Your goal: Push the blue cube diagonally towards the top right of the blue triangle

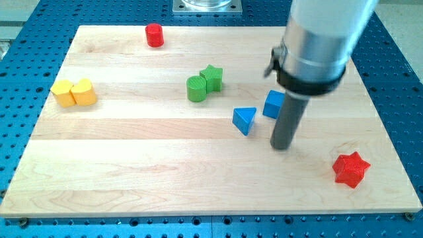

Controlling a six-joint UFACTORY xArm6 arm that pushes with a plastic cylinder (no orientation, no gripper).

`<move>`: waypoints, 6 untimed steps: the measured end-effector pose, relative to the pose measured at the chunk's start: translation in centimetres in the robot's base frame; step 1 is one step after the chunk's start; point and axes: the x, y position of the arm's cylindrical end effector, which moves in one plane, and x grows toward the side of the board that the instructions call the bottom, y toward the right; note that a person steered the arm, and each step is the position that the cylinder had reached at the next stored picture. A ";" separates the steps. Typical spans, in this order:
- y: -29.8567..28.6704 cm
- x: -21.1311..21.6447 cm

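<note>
My tip [282,146] stood on the board [132,172] just below the blue cube [273,104], the rod overlapping that block's right edge; with no fingers fitted, it grasped nothing. The cube sat just up and right of the blue triangle [244,120], a narrow gap between them. Bare wood lay above the cube; a red star [350,169] sat near the lower right edge.
</note>
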 end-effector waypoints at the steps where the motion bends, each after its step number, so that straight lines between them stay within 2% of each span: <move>1: 0.0 -5.3; 3: -3.2 -14.6; 4: -4.4 -15.2; 6: -12.7 -27.6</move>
